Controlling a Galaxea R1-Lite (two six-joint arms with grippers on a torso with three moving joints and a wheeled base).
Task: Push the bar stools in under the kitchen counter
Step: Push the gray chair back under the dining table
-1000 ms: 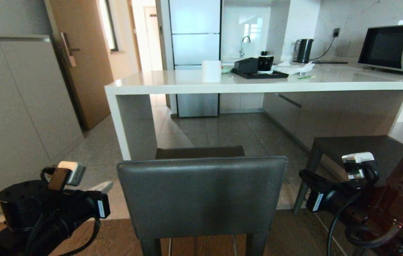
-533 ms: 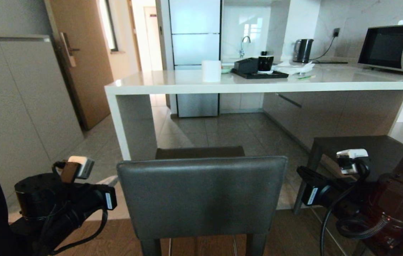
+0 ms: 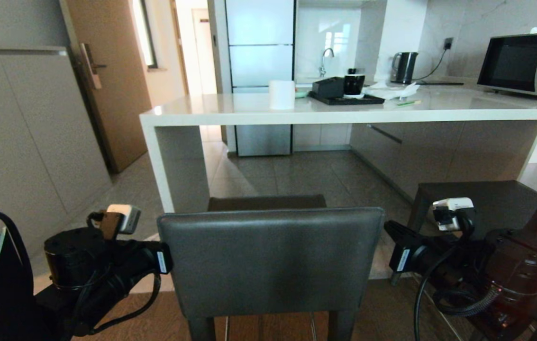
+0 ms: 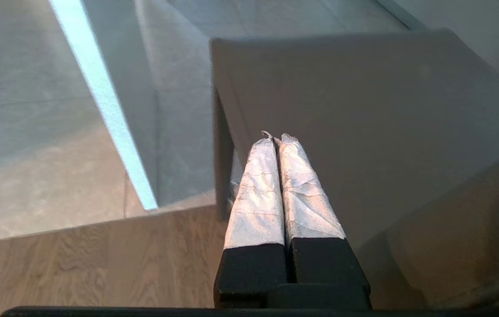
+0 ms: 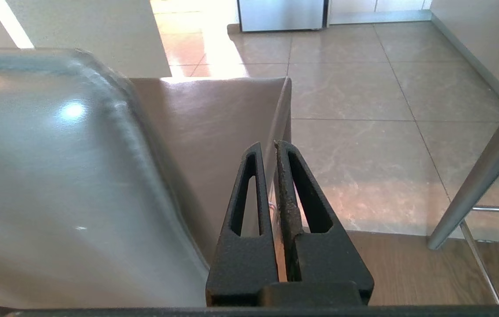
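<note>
Both arms have slid inward toward the middle stool compared with a second back, and nothing else in the kitchen has budged. Left gripper (image 4: pixel 275 137) has its two white-wrapped fingers (image 4: pixel 258 185) pressed flat together with nothing between them, tips sitting over the left edge of the stool's dark seat, low by its left side. Right gripper (image 5: pixel 267 147) looks closed too, black slotted fingers (image 5: pixel 249 198) with just a sliver of a gap at the tips and nothing in them, pointing along the right edge of the seat right behind the backrest. Can't tell from the wrist views whether either one actually touches the leather.

In the head view the left gripper's wrist sits right beside the left edge of the near bar stool (image 3: pixel 270 260), the right one just beside its right edge, so the grey backrest is flanked on both sides. That stool stands out on the wood floor, seat poking toward the kitchen counter (image 3: pixel 344 113) but not under it. Second bar stool (image 3: pixel 477 199) is off to the right, partly behind the right arm, near the counter. On top of the counter: a white roll (image 3: pixel 281 94), a black tray (image 3: pixel 346 98), a kettle (image 3: pixel 404 67) and a microwave (image 3: pixel 526 61).
</note>
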